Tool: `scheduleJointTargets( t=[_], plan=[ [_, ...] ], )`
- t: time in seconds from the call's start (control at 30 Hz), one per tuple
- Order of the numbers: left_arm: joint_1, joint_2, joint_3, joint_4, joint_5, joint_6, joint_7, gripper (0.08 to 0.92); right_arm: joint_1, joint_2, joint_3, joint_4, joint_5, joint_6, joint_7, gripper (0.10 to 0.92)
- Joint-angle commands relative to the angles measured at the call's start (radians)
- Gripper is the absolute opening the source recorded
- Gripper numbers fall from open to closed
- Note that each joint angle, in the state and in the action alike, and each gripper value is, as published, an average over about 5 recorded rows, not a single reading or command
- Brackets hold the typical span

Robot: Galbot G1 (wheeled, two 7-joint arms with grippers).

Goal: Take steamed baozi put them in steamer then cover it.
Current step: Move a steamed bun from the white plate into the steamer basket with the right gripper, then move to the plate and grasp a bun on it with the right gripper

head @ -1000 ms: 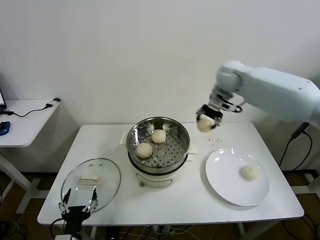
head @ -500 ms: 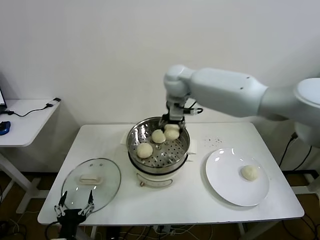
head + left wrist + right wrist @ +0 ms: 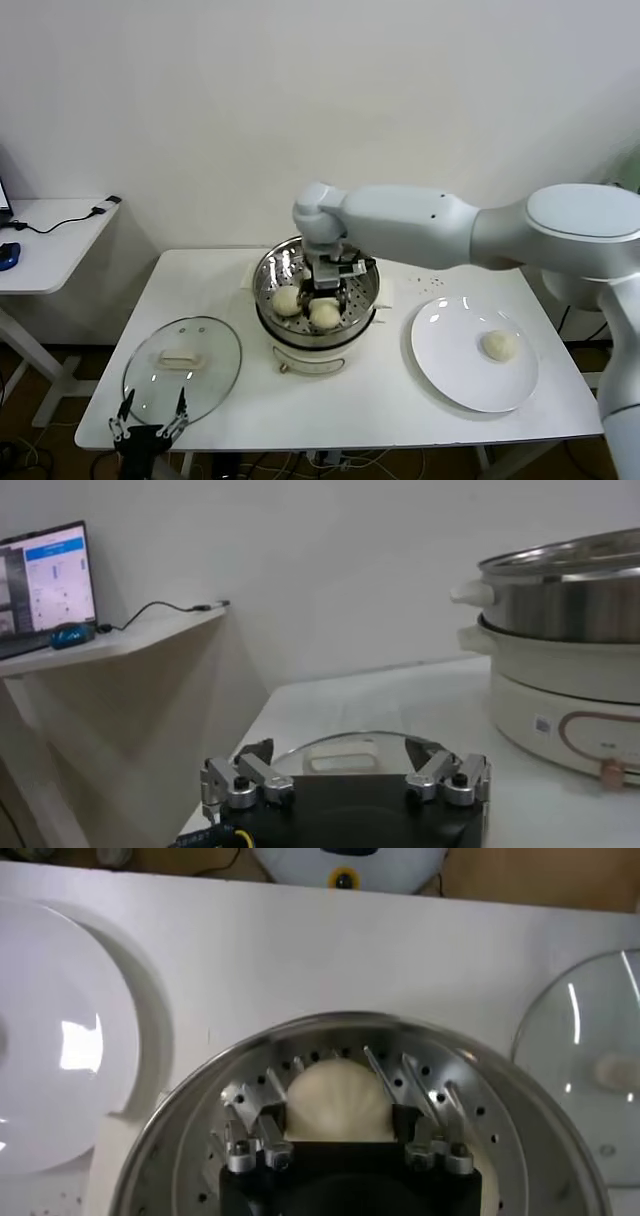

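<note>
The steamer (image 3: 268, 268) stands mid-table, a steel pot on a white base. My right gripper (image 3: 325, 300) reaches down into it, shut on a steamed baozi (image 3: 324, 315) at the front of the perforated tray. The right wrist view shows that baozi (image 3: 338, 1093) gripped between both fingers of the right gripper (image 3: 338, 1114). Another baozi (image 3: 287, 299) lies on the tray beside it. One more baozi (image 3: 499, 345) rests on the white plate (image 3: 450, 375). The glass cover (image 3: 215, 375) lies flat at the front left. My left gripper (image 3: 148, 420) waits open at the table's front edge, just short of the cover (image 3: 345, 750).
A side desk (image 3: 50, 250) with a mouse and cable stands to the far left. The right arm spans the table behind the steamer and the plate. In the left wrist view the steamer (image 3: 570, 610) rises beyond the cover.
The right arm has carried a baozi from above the table right of the steamer to over it, then down to the tray's front. The left gripper has stayed put.
</note>
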Motion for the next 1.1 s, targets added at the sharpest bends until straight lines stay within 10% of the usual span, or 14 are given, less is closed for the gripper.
scheduleJointTargets(
  t=[0.03, 0.67, 1.1],
  plan=[
    [0.001, -0.005, 0.004, 0.003, 0.004, 0.000, 0.000, 0.823, -0.034, 0.021, -0.017, 0.003, 0.014, 0.001, 0.001, 0.676],
    [0.011, -0.004, 0.006, 0.000, 0.003, -0.007, -0.001, 0.823, 0.063, -0.080, 0.073, -0.035, 0.021, -0.028, 0.023, 0.823],
    [0.017, -0.001, 0.015, -0.018, 0.005, -0.008, 0.000, 0.823, 0.257, -0.518, -0.131, 0.055, 0.466, -0.645, 0.162, 0.823]
  ],
)
